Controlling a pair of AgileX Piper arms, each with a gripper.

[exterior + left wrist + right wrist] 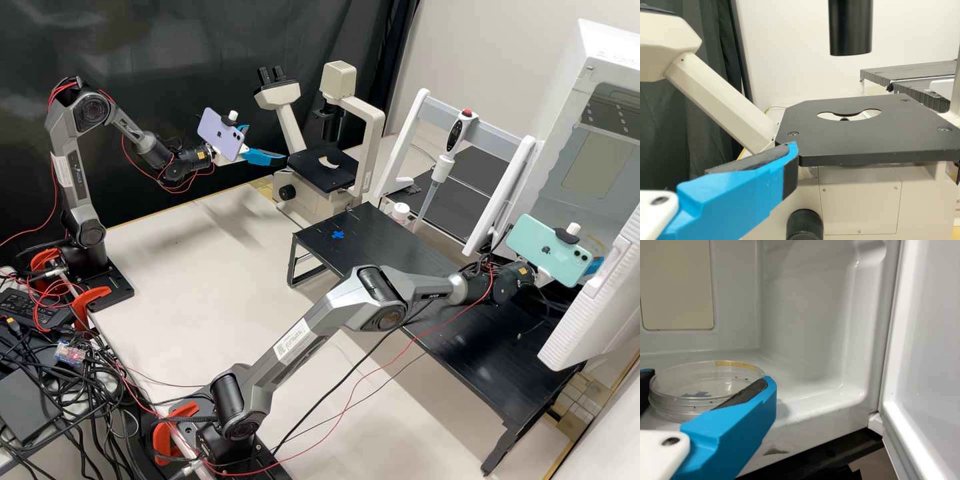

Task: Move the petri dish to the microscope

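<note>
The right claw [710, 377] is grasping the petri dish [682, 381], with a blue finger bearing on either side. The dish is sitting inside the white chamber [805, 315], well apart from the microscope [287, 97], across the black counter [380, 247]. Whether it is clearing the chamber floor, I cannot tell. The step in hand is apparently the pick-up, with the carry to the microscope remaining.

The left claw [267, 143] is standing released just beside the microscope, its fingers spread near the stage [865, 142]. The next move is calling for a steady hold, a level lift and a straight withdrawal past the chamber door [925, 340], then a carry towards the microscope. A tilting dish could be slipping or catching the door.
</note>
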